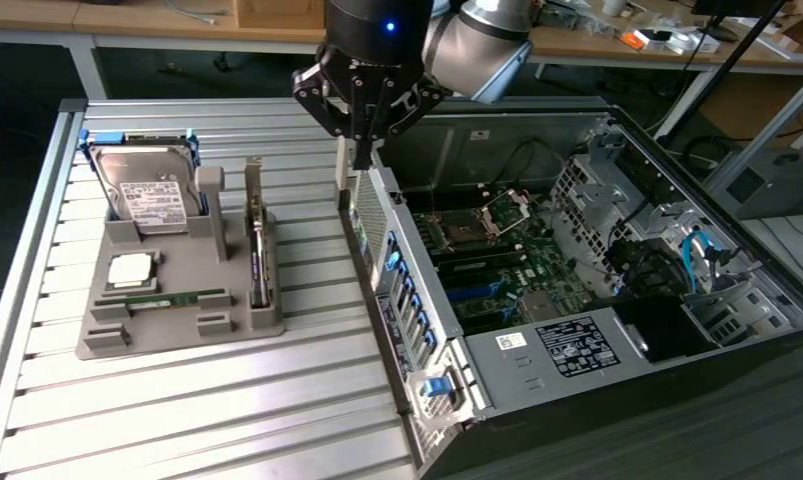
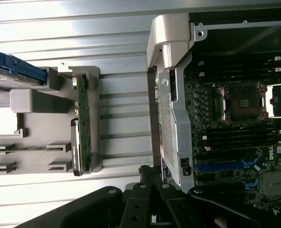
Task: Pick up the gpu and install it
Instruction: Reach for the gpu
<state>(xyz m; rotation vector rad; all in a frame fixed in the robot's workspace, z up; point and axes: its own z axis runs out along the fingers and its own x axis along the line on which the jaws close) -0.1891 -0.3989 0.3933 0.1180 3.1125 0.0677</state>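
You are at the opening step, as I judge it: the pick-up is not yet done and nothing is in hand.

On the exterior view's left, the tray rests on the bench, closer to the bench's far edge than to its near one. The drive stands at the tray's far end, and the RAM stick lies flat toward the near end. The gpu stands upright on its long edge in the slot along the tray's side that faces the case, untouched. In the wrist view you see its thin top edge running the length of that slot.

Further right, the pincer hangs above the strip of bench between tray and case, just over the case's rear corner. Its fingers are pressed together on nothing. It is higher than the gpu and apart from it.

The case lies open along the bench's right edge in the exterior view, with the board bare inside.

To take the card, you would need the fingers spread, centred over that top edge and set either side of it. My guess is that a thin card in a snug slot wants a straight lift.
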